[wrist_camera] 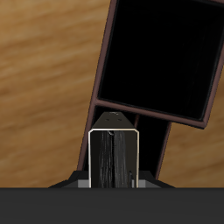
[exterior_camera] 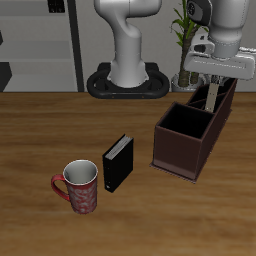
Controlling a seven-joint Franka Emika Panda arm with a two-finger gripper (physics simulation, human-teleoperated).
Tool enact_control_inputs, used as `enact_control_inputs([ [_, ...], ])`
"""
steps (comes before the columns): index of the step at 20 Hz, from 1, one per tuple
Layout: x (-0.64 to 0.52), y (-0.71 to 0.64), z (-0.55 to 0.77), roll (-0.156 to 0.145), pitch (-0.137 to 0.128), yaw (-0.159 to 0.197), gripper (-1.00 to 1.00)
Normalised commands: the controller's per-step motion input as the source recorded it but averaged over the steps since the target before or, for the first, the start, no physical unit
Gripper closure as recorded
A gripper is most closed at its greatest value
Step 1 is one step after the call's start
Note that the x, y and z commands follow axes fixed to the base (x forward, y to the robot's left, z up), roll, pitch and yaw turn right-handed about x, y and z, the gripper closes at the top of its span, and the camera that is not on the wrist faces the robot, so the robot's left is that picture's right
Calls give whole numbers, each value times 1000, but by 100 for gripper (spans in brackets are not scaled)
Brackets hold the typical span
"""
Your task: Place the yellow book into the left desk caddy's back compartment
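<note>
My gripper (exterior_camera: 213, 82) is shut on the yellow book (exterior_camera: 213, 98), a thin grey book with a tan edge, and holds it upright. The book hangs over the far end of the left desk caddy (exterior_camera: 186, 152), a dark brown box, with its lower end at the rim of the back compartment (exterior_camera: 222, 103). In the wrist view the book (wrist_camera: 114, 157) shows edge-on between my fingers, above a narrow dark compartment (wrist_camera: 154, 144). The large front compartment (wrist_camera: 162, 57) lies beyond it and looks empty.
A black book (exterior_camera: 117, 163) stands upright beside the caddy, nearer the table's middle. A red patterned mug (exterior_camera: 78, 186) stands beside it near the front edge. The robot's base (exterior_camera: 128, 80) and a plant (exterior_camera: 184, 35) are at the back.
</note>
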Motion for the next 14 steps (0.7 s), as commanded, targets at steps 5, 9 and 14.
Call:
enact_control_inputs([
  [5,130,-112,-311,-14,46,7,100],
  [9,25,-14,-338,-14,47,10,100],
  [14,46,12,-229,5,29,10,100],
])
